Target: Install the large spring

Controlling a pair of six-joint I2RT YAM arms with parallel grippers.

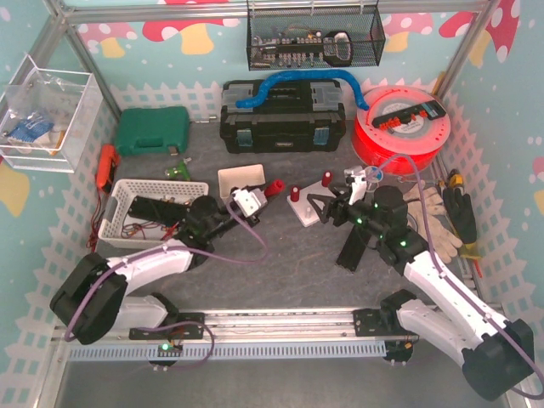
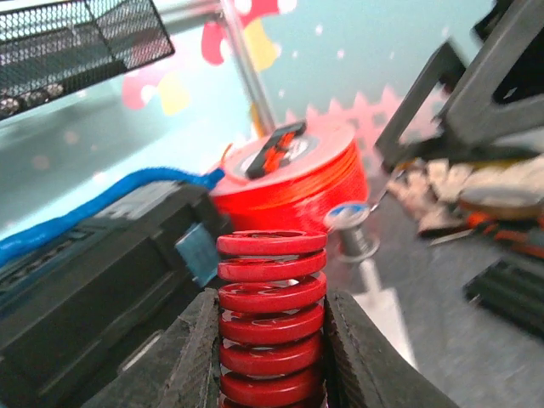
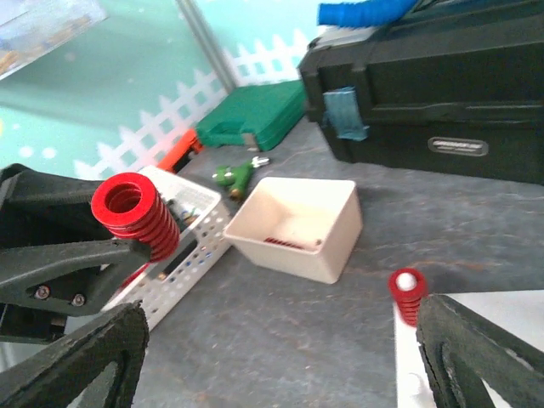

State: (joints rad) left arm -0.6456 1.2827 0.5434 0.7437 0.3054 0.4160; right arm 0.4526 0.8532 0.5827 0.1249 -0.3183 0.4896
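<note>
The large spring (image 2: 270,314), red with thick coils, is held sideways between my left gripper's (image 2: 272,357) black fingers, which are shut on its coils. From above, the spring (image 1: 274,187) hangs just left of the white base plate (image 1: 308,214). A steel post (image 2: 351,229) rises from that plate beyond the spring. In the right wrist view the large spring (image 3: 132,212) is at the left, and a small red spring (image 3: 407,293) sits on a white peg at the plate's edge. My right gripper (image 3: 280,365) is open over the white base plate, with nothing between its fingers (image 3: 484,357).
A white bin (image 3: 297,225) and a white perforated basket (image 1: 149,208) lie left of the plate. Behind are a black toolbox (image 1: 282,119), a green case (image 1: 151,130) and a red spool (image 1: 399,127). Work gloves (image 1: 429,212) and a black block (image 1: 350,251) lie at the right.
</note>
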